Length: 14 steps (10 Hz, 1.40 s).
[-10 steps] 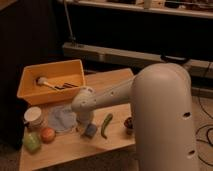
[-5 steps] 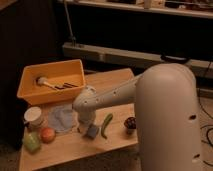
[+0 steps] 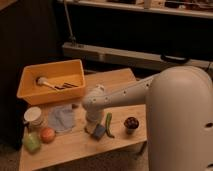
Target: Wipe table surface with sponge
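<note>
Seven things crowded the tabletop [image 3: 118, 80] around the sponge [image 3: 99, 132]. Just to its right lay a long green vegetable [image 3: 108, 124], and beyond that stood a small dark cup [image 3: 131, 123]. To the left lay a pale blue-grey cloth [image 3: 62, 118], with a white cup [image 3: 34, 116], an orange round fruit [image 3: 47, 134] and a green object [image 3: 31, 142] near the left edge. An orange-yellow bin [image 3: 45, 96] filled the far left corner. Bare wood showed at the far right corner and in a strip along the front edge, close to the sponge. The white arm [image 3: 127, 94] reached in from the right, wrist bent downward. Its claw [image 3: 94, 127] was closed, low over the tabletop at the sponge; whether it gripped the sponge could not be told
</note>
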### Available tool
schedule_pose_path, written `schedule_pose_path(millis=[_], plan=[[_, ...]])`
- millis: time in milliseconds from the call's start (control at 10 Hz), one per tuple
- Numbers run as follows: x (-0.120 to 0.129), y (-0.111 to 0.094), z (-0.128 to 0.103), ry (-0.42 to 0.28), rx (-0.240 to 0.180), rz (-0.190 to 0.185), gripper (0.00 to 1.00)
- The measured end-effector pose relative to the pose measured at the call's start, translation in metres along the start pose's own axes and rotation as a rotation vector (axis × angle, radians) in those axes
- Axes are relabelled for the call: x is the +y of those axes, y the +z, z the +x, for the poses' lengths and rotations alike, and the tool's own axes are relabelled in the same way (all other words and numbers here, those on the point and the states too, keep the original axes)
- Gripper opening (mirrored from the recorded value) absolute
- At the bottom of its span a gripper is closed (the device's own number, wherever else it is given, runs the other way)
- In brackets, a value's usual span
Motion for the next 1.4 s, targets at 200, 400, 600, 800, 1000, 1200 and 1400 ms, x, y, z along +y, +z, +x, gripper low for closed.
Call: schedule_pose_path(millis=[200,400,600,800,1000,1200,1400], plan=[[-0.009,-0.005,-0.018,0.001,-0.01,0.008,0.3],[-0.012,-0.012,-0.039,-0.014,-0.017,0.017,0.3],[-0.013,-0.011,-0.052,-0.032,-0.009,0.016,0.3],[0.004,-0.004,-0.079,-0.077,-0.015,-0.005,0.3],[0.023,-0.004,-0.085,-0.115,-0.026,-0.021,0.3],[0.045,-0.014,-0.088,-0.154,-0.056,-0.035,0.3],[0.071,-0.019,-0.077,-0.181,-0.065,-0.055,0.3]])
